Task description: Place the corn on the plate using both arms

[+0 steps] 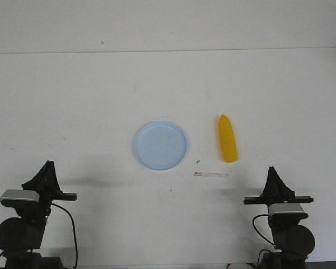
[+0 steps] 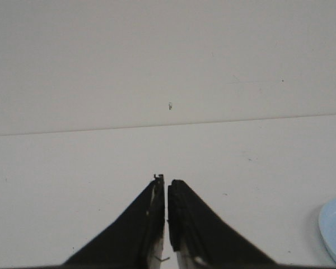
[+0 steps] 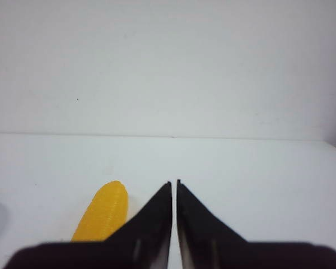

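The bumpy, bright yellow toy corn cob (image 1: 228,139) lies flat on the white bench (image 1: 73,101), just right of the round, shallow, pale blue plastic plate (image 1: 160,145). A narrow strip of bare bench separates the two; they do not touch. The cob's tapered tip points away from the robot. A thin pale strip (image 1: 211,175) lies on the bench nearer the robot, between plate and corn.

Both black jointed arms sit parked at the near edge, well apart from the corn and the plate. The left end effector (image 2: 166,180) has its pointed fingers drawn together to a hairline slit, gripping nothing. The right end effector (image 3: 174,182) is equally narrow and empty, with the corn visible just beside it in the right wrist view.

The task seems to be at its start: nothing is grasped, and the plate is bare. The next move likely calls for the right arm, the nearer one, to spread its fingers, reach forward and close across the cob's middle.
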Controlling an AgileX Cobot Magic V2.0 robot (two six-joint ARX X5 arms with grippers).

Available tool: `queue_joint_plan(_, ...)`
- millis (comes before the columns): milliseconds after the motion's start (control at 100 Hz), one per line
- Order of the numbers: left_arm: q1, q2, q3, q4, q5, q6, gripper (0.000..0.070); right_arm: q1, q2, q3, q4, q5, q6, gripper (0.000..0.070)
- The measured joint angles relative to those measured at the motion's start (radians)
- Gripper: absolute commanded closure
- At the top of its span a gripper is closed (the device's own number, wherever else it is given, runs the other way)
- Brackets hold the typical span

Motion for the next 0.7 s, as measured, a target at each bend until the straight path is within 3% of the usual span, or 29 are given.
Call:
queue_joint_plan(540,0.000,0.000,0.000,0.000,0.000,0.000,0.0698,0.000,0.000,0.000,0.016,0.001,0.000,0.0685)
queue_joint_plan(700,0.000,0.000,0.000,0.000,0.000,0.000,0.0698,0.000,0.000,0.003,0.074,0.002,0.010,0.0685)
